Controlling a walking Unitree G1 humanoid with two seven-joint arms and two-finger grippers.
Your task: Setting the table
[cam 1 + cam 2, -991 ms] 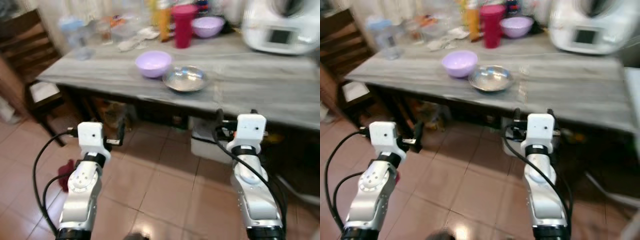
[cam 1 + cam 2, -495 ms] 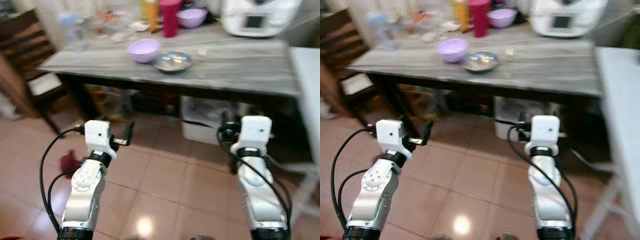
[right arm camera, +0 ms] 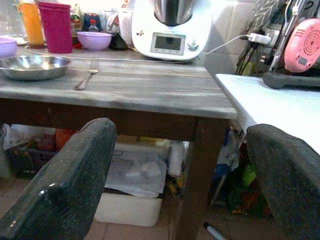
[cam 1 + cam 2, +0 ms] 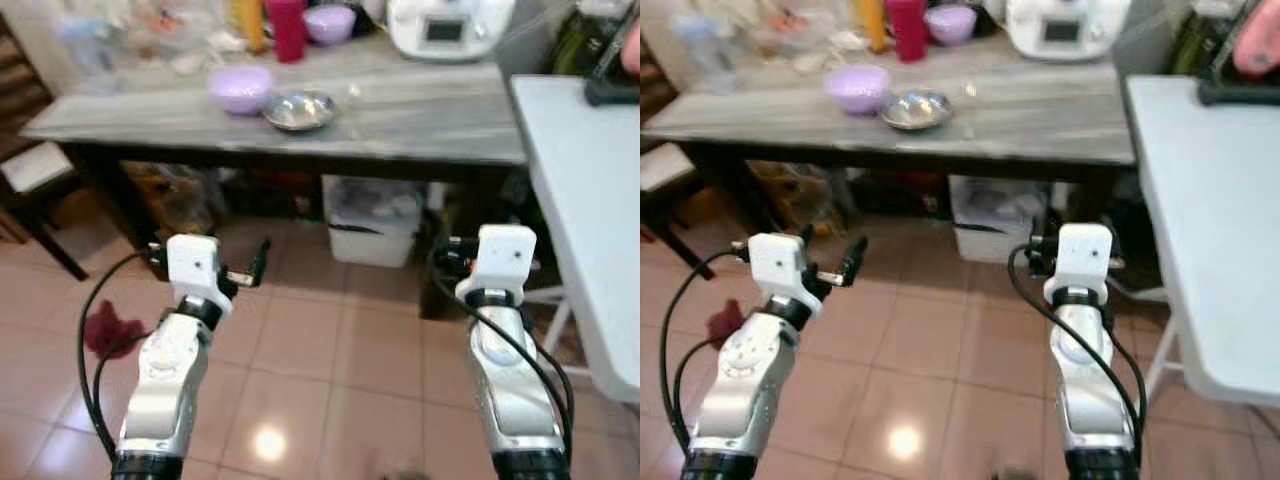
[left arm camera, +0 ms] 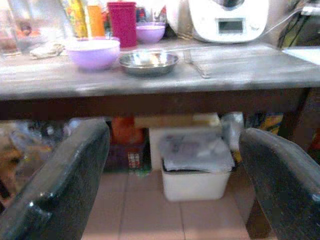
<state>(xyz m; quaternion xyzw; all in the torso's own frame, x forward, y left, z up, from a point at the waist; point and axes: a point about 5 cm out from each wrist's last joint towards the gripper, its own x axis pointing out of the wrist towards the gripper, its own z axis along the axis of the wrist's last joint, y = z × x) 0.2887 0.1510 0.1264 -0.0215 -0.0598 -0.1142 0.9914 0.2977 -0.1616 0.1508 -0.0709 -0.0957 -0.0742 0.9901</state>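
A grey wood-grain table (image 4: pixel 420 110) stands ahead, some way off. On it sit a lilac bowl (image 4: pixel 240 88), a steel bowl (image 4: pixel 299 109) beside it, and a fork (image 3: pixel 86 80) just right of the steel bowl. Further back are a red cup (image 4: pixel 286 25) and a second lilac bowl (image 4: pixel 329 22). My left gripper (image 5: pixel 175 135) is open and empty, held at about table-top height, facing the table. My right gripper (image 3: pixel 181 131) is also open and empty, level with the table's right leg.
A white kitchen appliance (image 4: pixel 445 25) stands at the table's back right. A white table (image 4: pixel 590 200) juts in at the right, with a pink object (image 4: pixel 1255 45) on it. A white bin (image 4: pixel 372 220) sits under the grey table. A red cloth (image 4: pixel 105 328) lies on the tiled floor.
The whole picture has shifted: the camera has backed off and turned right, so the grey table looks farther and the white table has come into view. Both grippers stay open.
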